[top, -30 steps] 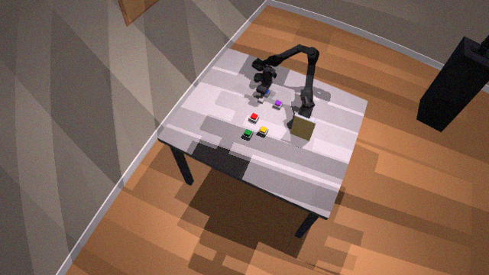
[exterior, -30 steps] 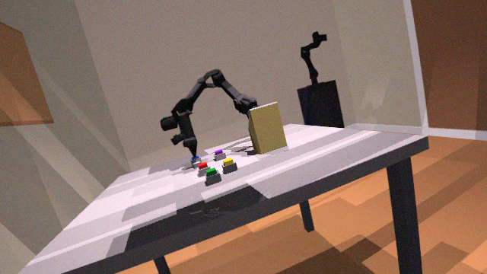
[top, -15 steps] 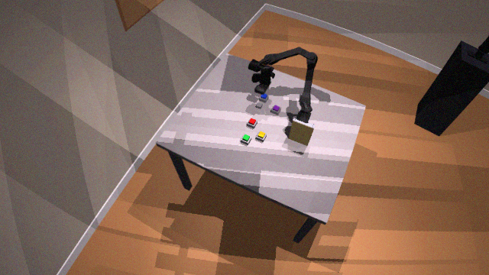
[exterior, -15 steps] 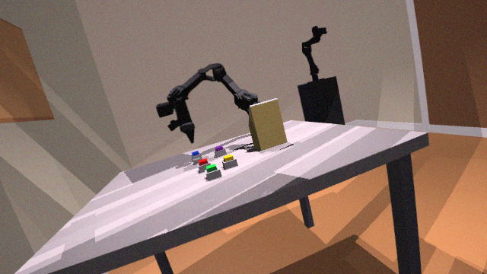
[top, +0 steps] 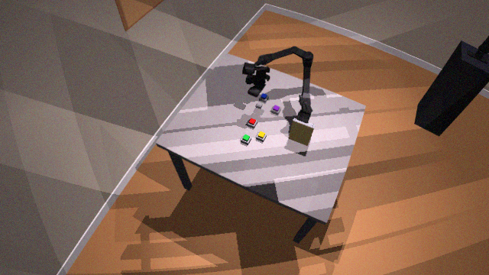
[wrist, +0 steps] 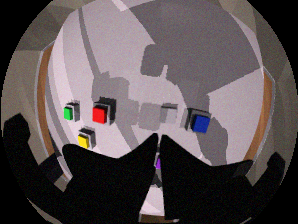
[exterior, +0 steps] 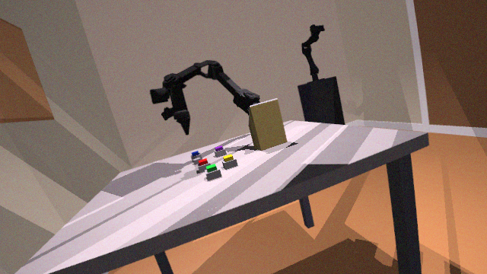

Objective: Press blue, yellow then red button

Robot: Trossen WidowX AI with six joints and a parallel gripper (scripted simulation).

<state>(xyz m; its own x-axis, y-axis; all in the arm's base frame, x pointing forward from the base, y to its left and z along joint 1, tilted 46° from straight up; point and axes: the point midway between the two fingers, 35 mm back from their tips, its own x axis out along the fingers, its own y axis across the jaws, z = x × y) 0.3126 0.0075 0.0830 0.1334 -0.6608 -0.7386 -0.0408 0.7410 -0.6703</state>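
Five buttons [top: 251,123] cluster below the shut tool [exterior: 186,129], tan block [exterior: 267,124] beside.

Walls [exterior: 243,46]: grey-brown, patchy shadows | Floor [top: 401,198]: orange wood | Surface [top: 306,179]: pale grey top, dark legs | Dark box stand [top: 451,88]: on the floor, near the surface

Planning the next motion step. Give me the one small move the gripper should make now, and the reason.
Probably carry the shut gripper across toward the yellow button and line it up above the cap. It hangs well above the table, near the blue button, touching nothing, so yellow seems to be the next press. The path should stay high enough to pass over the red button between them.
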